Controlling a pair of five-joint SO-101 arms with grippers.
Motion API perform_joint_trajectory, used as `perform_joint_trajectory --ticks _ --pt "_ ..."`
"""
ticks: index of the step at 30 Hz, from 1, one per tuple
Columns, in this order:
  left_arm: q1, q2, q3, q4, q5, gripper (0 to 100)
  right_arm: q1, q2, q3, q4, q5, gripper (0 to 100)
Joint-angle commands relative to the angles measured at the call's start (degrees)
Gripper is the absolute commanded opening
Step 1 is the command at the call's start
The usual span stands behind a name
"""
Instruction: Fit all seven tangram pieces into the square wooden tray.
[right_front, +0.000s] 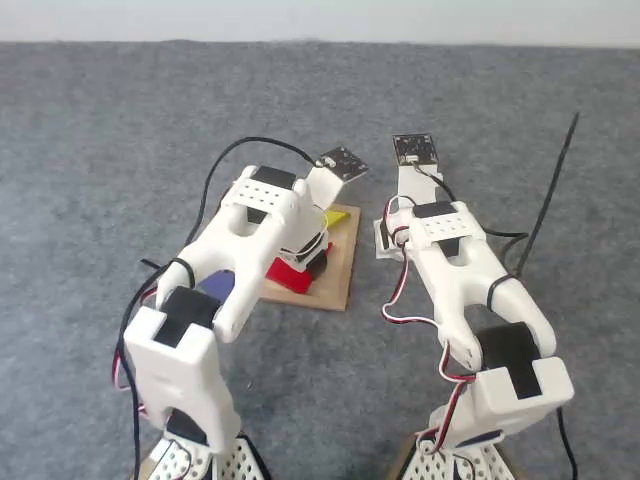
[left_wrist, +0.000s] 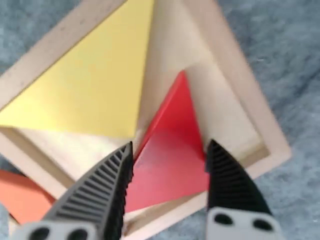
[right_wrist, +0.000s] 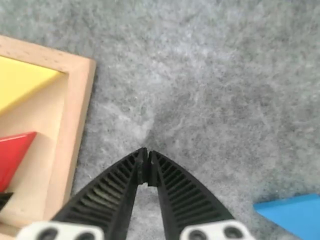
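The square wooden tray (right_front: 340, 272) lies between the arms. A large yellow triangle (left_wrist: 95, 85) lies flat in one half of the tray (left_wrist: 240, 90). My left gripper (left_wrist: 167, 165) hangs over the tray's near corner, its fingers (left_wrist: 107, 185) pressed against both sides of a red triangle (left_wrist: 170, 150), which points into the tray. In the high view that red triangle (right_front: 288, 275) sits raised at the tray's edge. My right gripper (right_wrist: 148, 152) is shut on nothing, low over the carpet just beside the tray's rim (right_wrist: 75, 125).
An orange piece (left_wrist: 20, 195) lies on the carpet outside the tray. A light blue piece (right_wrist: 295, 215) lies on the carpet beyond my right gripper. A dark blue piece (right_front: 218, 285) shows under the left arm. Grey carpet stretches all round.
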Motion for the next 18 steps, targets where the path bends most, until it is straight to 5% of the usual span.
perform_joint_trajectory --ticks 1,11,18 --pt "-0.4 0.9 1.0 -0.4 0.6 14 -0.5 -0.9 -2.3 -0.9 0.5 0.7" --pt "1.0 0.8 0.9 -0.4 1.1 1 -0.5 -0.9 -2.3 -0.9 0.5 0.7" --pt "1.0 0.3 1.1 -0.4 1.1 1 -0.5 -0.9 -2.3 -0.9 0.5 0.7"
